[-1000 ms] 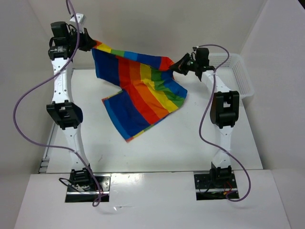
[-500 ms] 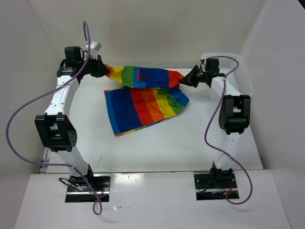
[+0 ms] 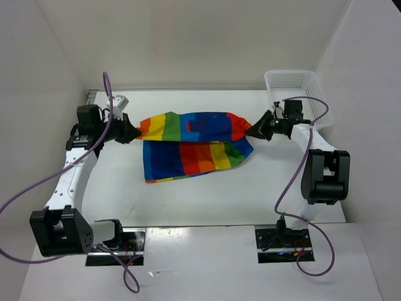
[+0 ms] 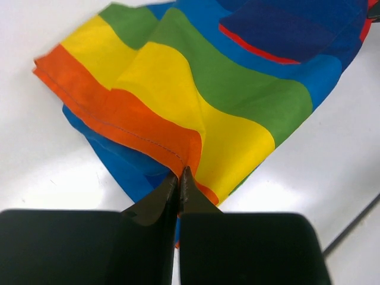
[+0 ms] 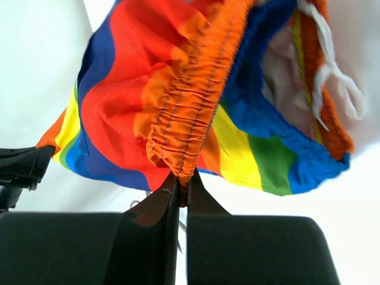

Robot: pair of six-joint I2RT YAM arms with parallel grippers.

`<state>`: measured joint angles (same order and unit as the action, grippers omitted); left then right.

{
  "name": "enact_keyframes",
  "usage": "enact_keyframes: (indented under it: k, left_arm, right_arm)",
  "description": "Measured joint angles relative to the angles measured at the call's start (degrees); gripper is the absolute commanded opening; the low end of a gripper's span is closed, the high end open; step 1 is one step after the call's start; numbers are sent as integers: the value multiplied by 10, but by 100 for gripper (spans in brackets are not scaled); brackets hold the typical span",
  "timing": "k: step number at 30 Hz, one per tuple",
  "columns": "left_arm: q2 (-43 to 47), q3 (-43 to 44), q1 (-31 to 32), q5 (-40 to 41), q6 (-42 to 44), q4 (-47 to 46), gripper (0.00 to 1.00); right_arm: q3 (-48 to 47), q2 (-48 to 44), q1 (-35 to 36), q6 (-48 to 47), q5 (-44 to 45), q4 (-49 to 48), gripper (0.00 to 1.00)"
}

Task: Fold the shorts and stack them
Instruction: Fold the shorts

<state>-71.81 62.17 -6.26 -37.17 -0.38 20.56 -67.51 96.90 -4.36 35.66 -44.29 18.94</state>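
clamping one shorts (image 3: 188, 135), seemingly doubled: two claws (image 3: 132, 133) (image 3: 251, 131)

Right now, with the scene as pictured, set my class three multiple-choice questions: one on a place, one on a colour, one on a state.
1. Where is the white mesh basket?
A. Far right corner of the table
B. Near left corner
C. Between the arm bases

2. What colour is the waistband that the right jaws pinch?
A. Black
B. Orange
C. Purple

3. How do the left jaws and right jaws stand?
A. Both open
B. Only the left shut
C. Both shut on the shorts

Answers:
1 A: the top view shows it at the far right.
2 B: the gathered elastic in the right wrist view is orange.
3 C: each wrist view shows fabric nipped between closed jaws.
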Motion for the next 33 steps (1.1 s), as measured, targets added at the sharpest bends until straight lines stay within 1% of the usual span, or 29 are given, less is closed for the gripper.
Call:
enact_keyframes:
  k: [8,12,18,25,33]
  left_arm:
    - [81,-123,0,4,0,10,0]
    - [102,-167,0,15,0,23,0]
    - [125,-215,0,30,0,38,0]
    - [138,-231,0,39,0,44,0]
    - [130,-241,0,38,0,47,0]
  right_arm:
    - [131,-92,-14,-7,19,27,0]
    - [173,-134,-15,-9,26,33,0]
    - [231,-168,-15,-8,40,44,0]
    - [242,-177,-15,-3,51,60,0]
    - [248,-189,-15,10,64,68,0]
